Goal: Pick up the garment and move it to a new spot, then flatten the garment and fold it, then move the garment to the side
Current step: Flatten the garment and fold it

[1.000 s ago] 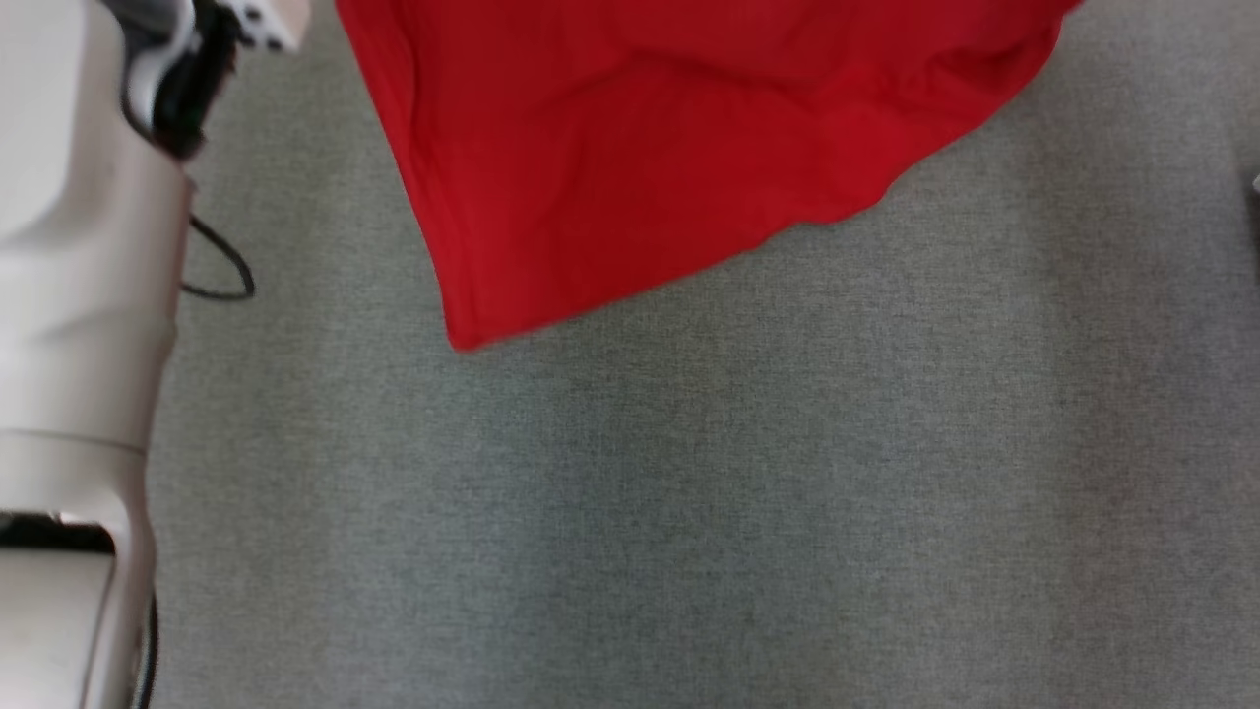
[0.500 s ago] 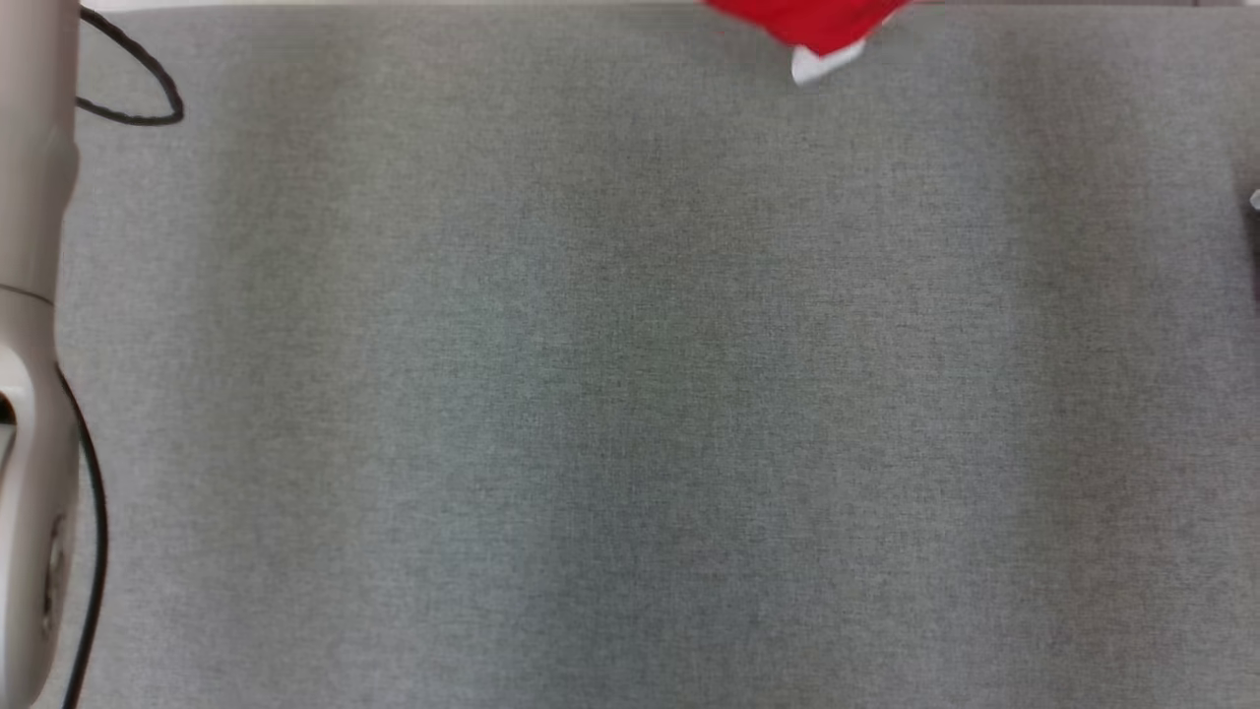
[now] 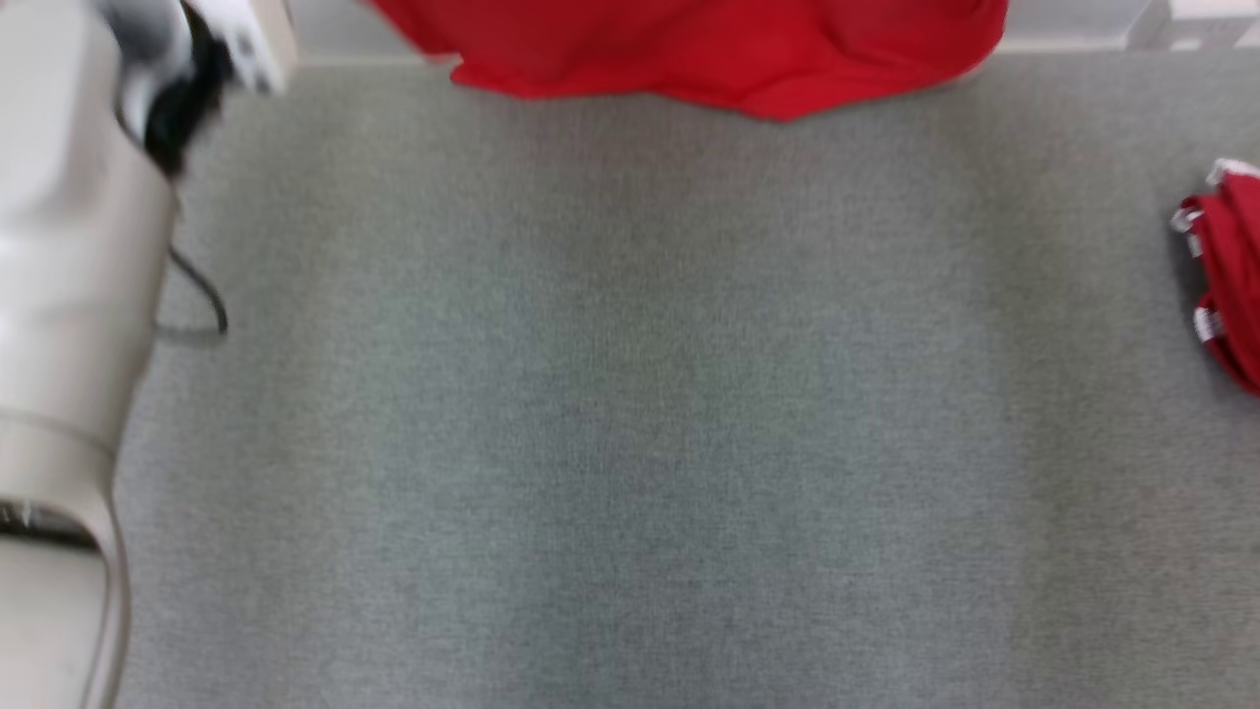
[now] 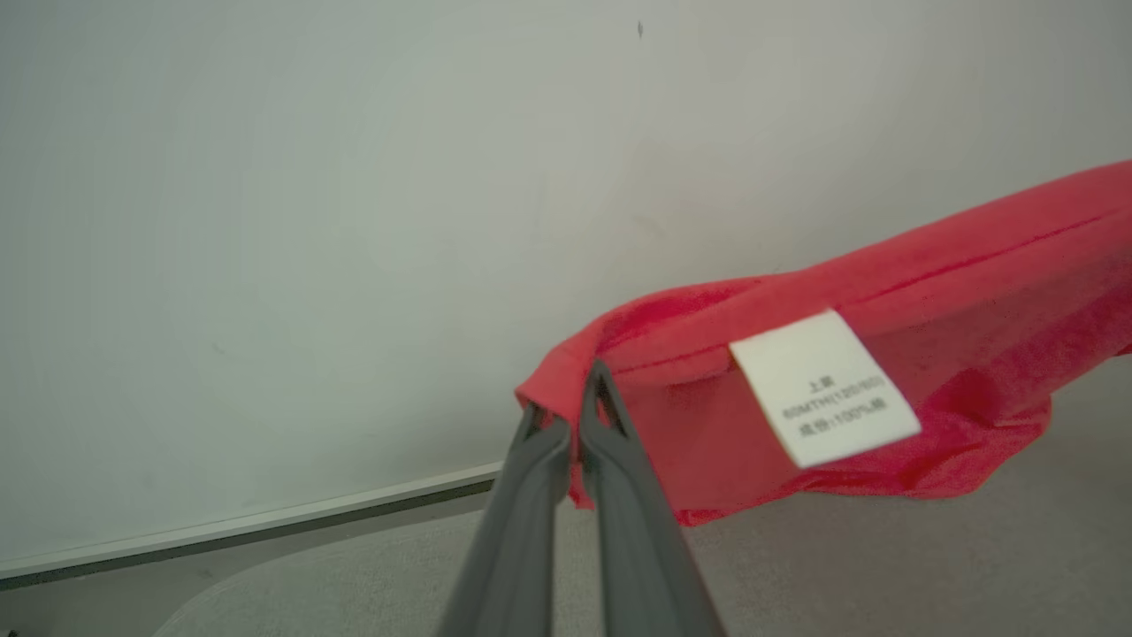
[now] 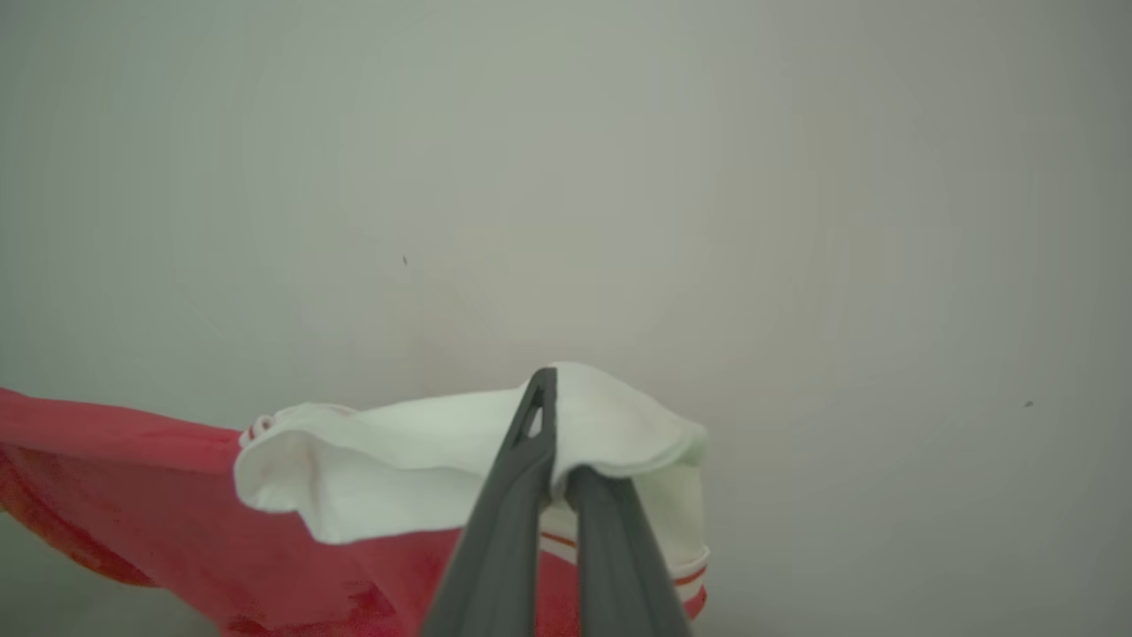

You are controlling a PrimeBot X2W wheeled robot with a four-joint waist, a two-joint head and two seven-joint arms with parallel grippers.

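We hold the garment point(image 3: 689, 49) by two thin pinches: our left gripper point(image 4: 566, 400) is closed on a red hem near the label point(image 4: 822, 389), and our right gripper point(image 5: 557, 433) on white trim. It hangs above the tabletop's point(image 3: 630, 443) far edge. Pulling our arms apart could slip a pinch and drop it beyond that edge. A red bundle point(image 3: 1230, 276), probably clothing, crowds the right edge. The middle offers room.
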